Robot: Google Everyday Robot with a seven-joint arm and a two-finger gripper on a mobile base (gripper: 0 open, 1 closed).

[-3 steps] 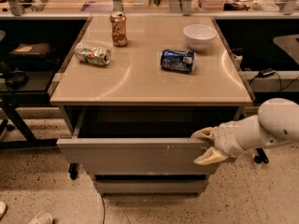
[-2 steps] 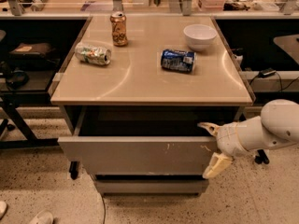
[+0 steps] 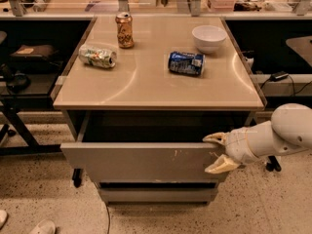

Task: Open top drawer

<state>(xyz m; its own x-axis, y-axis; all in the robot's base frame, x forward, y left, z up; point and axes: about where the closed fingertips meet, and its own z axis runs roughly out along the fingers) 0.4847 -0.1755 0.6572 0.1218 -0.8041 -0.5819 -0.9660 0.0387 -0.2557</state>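
Note:
The top drawer (image 3: pixel 141 161) is pulled out from under the beige table top (image 3: pixel 146 89). Its long grey front panel has small white scuff marks right of centre, and a dark gap shows behind its upper edge. My gripper (image 3: pixel 217 153) is at the panel's right end, with its fingers spread apart. One finger (image 3: pixel 213 138) is at the panel's top edge and the other finger (image 3: pixel 219 166) is lower, in front of the panel. The white forearm (image 3: pixel 273 136) reaches in from the right.
Below sit the narrower middle drawer front (image 3: pixel 158 194) and the speckled floor. On the table top are an upright orange can (image 3: pixel 125 29), a lying green can (image 3: pixel 97 56), a lying blue can (image 3: pixel 185 63) and a white bowl (image 3: pixel 208 37). Dark desks flank both sides.
The gripper's fingers have moved closer together and the hand has shifted slightly right along the drawer front. The drawer stays pulled out about as far as before.

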